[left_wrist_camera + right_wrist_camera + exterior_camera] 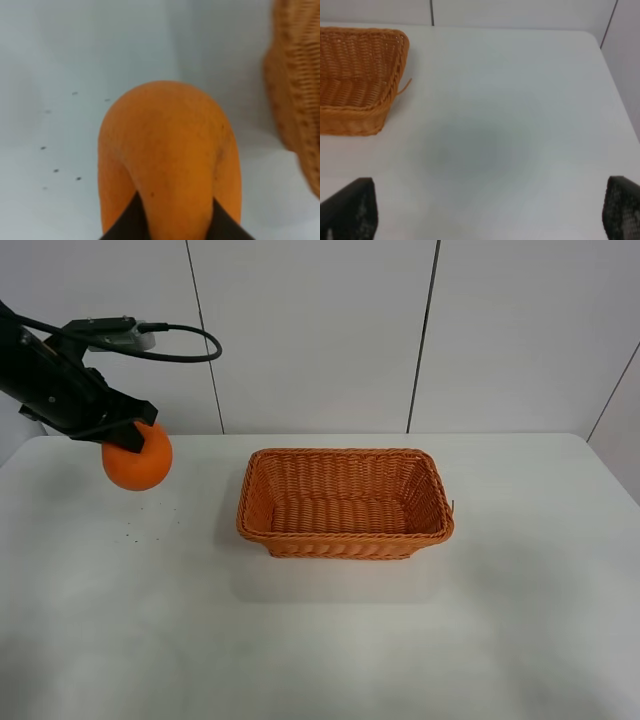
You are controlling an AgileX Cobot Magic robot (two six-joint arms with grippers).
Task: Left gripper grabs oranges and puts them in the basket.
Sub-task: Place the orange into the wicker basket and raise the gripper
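Where the high camera looks down, left gripper [128, 428]: closed over the top of the orange [137, 460], at the far left of the table [320, 640].
Orange: left of the basket [345, 452] and well apart from it, outside it; it is held well clear of the table.
Basket: near mid-table, upright, nothing visible inside.
Cable [190, 342]: loops from the left arm in front of the wall [310, 330].
Specks [130, 530]: a few dark dots on the table, nearer the camera than the orange.
Right gripper: not seen in this view.

Left wrist view, orange [170, 150]: fills the middle, dimpled skin, stem hidden.
Fingers [131, 220]: two black tips pressed against the fruit, one on each side.
Basket [295, 100]: woven wall at the edge, apart from the fruit.
Specks [55, 171]: on the table beyond the fruit.

Right wrist view, right gripper [487, 212]: jaws spread wide, nothing between them, above bare table [510, 140].
Fingers [350, 210]: only two black tips show, at opposite corners.
Basket [360, 65]: one end visible, a loose strand [404, 86] sticking out at its corner.
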